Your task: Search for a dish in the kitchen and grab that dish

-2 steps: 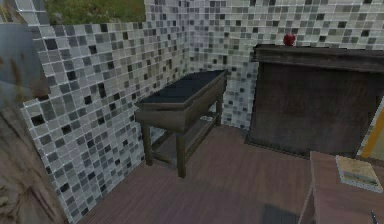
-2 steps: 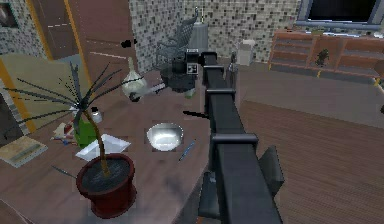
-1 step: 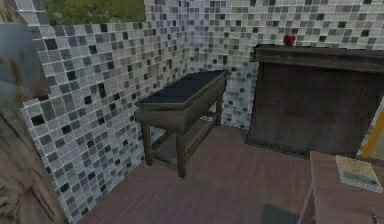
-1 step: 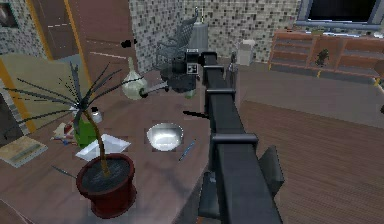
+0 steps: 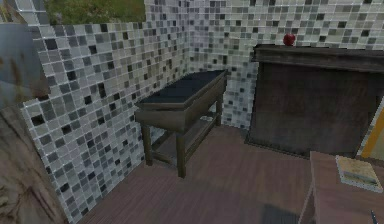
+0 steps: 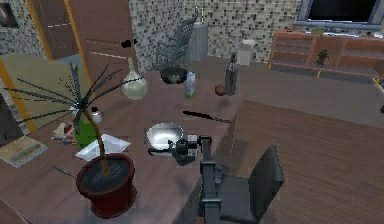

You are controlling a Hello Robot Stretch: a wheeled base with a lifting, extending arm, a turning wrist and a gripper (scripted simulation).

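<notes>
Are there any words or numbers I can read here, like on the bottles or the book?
There are none that can be read.
green bottle: any label is too small to read.
dark bottle: too small to read.
book on the big table: no print can be made out on the cover.

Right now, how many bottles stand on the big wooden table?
2: a green bottle beside the potted plant, and a dark bottle toward the far end of the table. A small container by the dark one may be a third; the plant could hide others.
</notes>
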